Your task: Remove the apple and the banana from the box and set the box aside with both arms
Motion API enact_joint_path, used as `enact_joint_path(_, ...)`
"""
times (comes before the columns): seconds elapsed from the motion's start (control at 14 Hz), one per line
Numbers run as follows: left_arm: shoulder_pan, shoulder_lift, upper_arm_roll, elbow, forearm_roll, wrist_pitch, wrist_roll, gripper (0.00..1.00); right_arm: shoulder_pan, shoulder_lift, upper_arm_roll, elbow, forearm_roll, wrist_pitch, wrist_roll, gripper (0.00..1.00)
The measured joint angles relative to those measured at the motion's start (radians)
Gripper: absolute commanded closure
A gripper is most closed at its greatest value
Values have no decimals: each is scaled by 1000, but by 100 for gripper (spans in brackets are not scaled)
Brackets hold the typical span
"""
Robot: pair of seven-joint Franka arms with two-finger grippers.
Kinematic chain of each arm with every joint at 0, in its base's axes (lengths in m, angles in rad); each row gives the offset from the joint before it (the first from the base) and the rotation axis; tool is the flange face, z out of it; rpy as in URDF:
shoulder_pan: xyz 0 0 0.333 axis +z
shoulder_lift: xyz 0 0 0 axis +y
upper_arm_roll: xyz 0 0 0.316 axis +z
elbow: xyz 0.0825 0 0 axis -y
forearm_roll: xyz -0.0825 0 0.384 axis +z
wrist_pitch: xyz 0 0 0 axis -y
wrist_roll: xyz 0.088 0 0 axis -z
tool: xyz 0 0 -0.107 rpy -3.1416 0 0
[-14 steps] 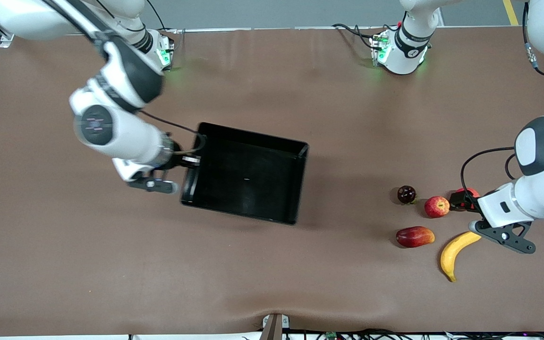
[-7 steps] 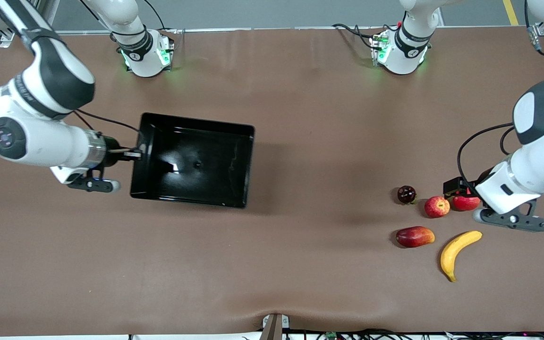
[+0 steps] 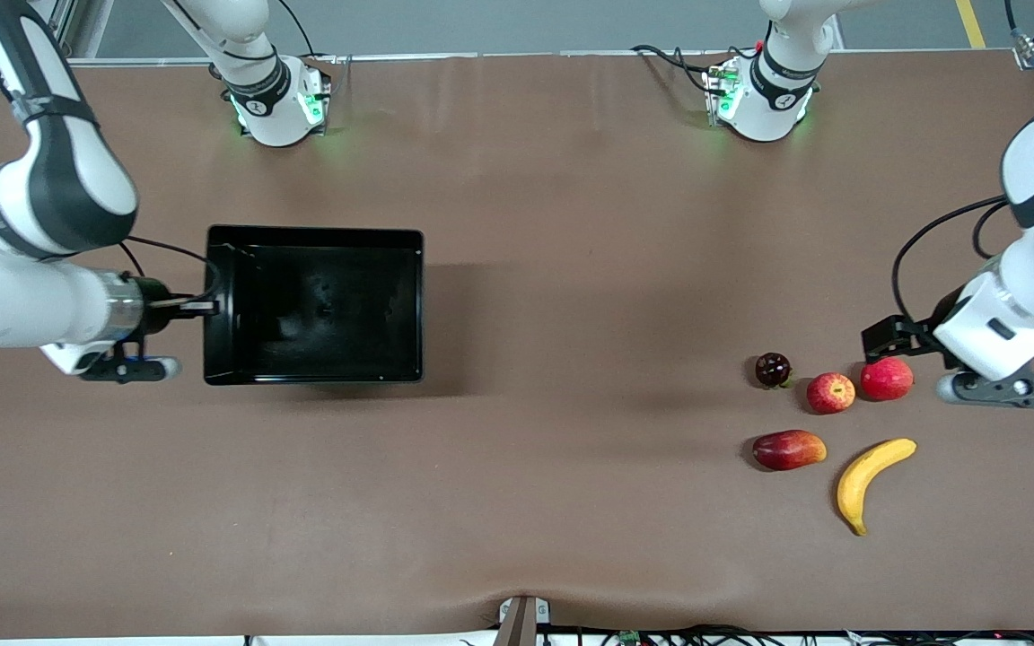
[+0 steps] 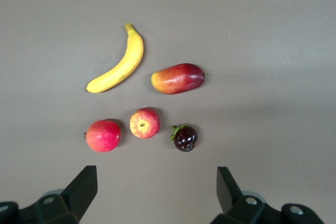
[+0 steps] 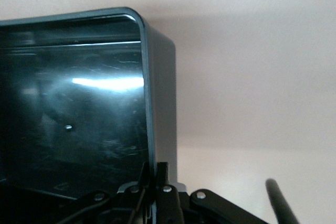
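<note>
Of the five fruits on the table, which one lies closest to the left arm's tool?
The plain pinkish-red round fruit, right beside the left tool; the streaked apple lies next along the row.

Left gripper (image 4: 155, 192) jaws cut off by frame edge — box (image 5: 79, 103) cropped in right wrist view.

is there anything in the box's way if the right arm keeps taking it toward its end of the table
Nothing visible. The right gripper is shut on the wall of the box, and only bare table lies toward that end. The fruits, including the apple and banana, lie at the left arm's end.
</note>
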Motion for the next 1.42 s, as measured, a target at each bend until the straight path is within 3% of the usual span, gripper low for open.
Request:
enact_joint_path(0.21,22,-23,0,2,-35,-27,-4,0,117,-80,-295,-7,46,2,-312,100)
enact_joint_path(0.43,52,-40,0,8,-71,-49,-4,0,126,-82,-435,-42,47,39,-467,100)
enact_joint_path(0.85,32,-160,22,4,-77,-161,-6,0,118,-78,-479,-242,45,336,-551,100)
enact_joint_path(1.0,-37,-217,102,-29,-84,-193,-6,0,83,-62,-490,-320,45,467,-559,100)
enact_joint_path(1.21,-173,-301,279,-104,-129,-229,-5,0,15,-15,-495,-348,49,527,-573,100)
enact_joint_path(1.42,-198,-359,340,-161,-152,-242,-4,0,11,-10,-508,-349,92,527,-574,100)
